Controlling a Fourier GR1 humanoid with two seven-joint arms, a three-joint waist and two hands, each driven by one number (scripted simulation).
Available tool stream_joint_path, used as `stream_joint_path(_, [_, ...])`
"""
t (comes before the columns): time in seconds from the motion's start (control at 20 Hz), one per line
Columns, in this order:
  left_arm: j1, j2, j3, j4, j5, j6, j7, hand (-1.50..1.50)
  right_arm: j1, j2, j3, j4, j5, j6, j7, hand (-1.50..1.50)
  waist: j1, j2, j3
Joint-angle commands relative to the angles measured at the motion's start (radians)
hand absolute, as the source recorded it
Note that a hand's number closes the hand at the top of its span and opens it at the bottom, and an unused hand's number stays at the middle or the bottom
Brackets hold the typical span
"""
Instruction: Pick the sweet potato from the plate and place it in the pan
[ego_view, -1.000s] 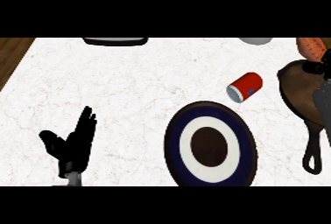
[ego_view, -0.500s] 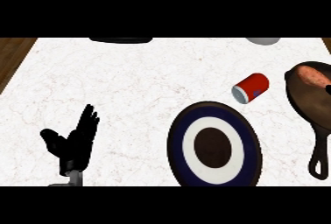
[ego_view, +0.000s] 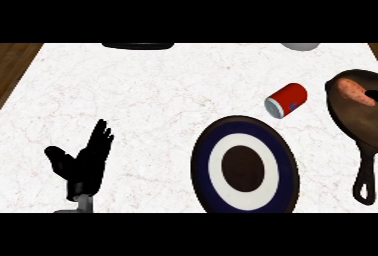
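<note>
On the marble counter (ego_view: 170, 100), sweet potato (ego_view: 353, 92) apparently lies in pan (ego_view: 359, 125).

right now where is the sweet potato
In the head view the sweet potato lies in the pan at the counter's right edge, right of the red can.

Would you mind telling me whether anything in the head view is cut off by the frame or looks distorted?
In the head view the pan is cropped at the right edge, though the sweet potato in it shows; a dark object and a grey one are cut at the top. The round plate looks taller than wide. The left hand shows whole.
</note>
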Motion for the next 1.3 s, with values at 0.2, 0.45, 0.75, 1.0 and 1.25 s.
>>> stream_joint_path(0.2, [0.024, -0.003, 0.009, 0.027, -0.003, 0.012, 0.005, 0.0, -0.002, 0.012, -0.266, -0.056, -0.329, 0.123, -0.307, -1.5, -0.035, -0.008, -0.005])
stream_joint_path(0.45, [0.034, -0.017, 0.001, 0.026, -0.005, 0.018, 0.008, 0.0, 0.047, -0.021, -0.376, -0.029, -0.476, 0.337, -0.43, -1.5, -0.045, -0.015, -0.008])
stream_joint_path(0.75, [0.074, -0.006, 0.003, -0.022, -0.005, 0.016, 0.021, 0.0, 0.187, -0.037, -0.399, -0.026, -0.567, 0.587, -0.575, -1.5, -0.056, -0.026, -0.012])
stream_joint_path(1.0, [0.032, -0.016, 0.013, -0.024, -0.017, 0.061, 0.074, 0.0, 0.276, -0.021, -0.347, -0.11, -0.604, 0.708, -0.577, -1.5, -0.07, -0.032, -0.015])
stream_joint_path(1.25, [0.03, 0.014, 0.072, 0.065, 0.022, -0.013, -0.017, 0.0, 0.366, 0.126, -0.295, -0.361, -0.664, 0.643, -0.454, -1.5, -0.08, -0.035, -0.017])
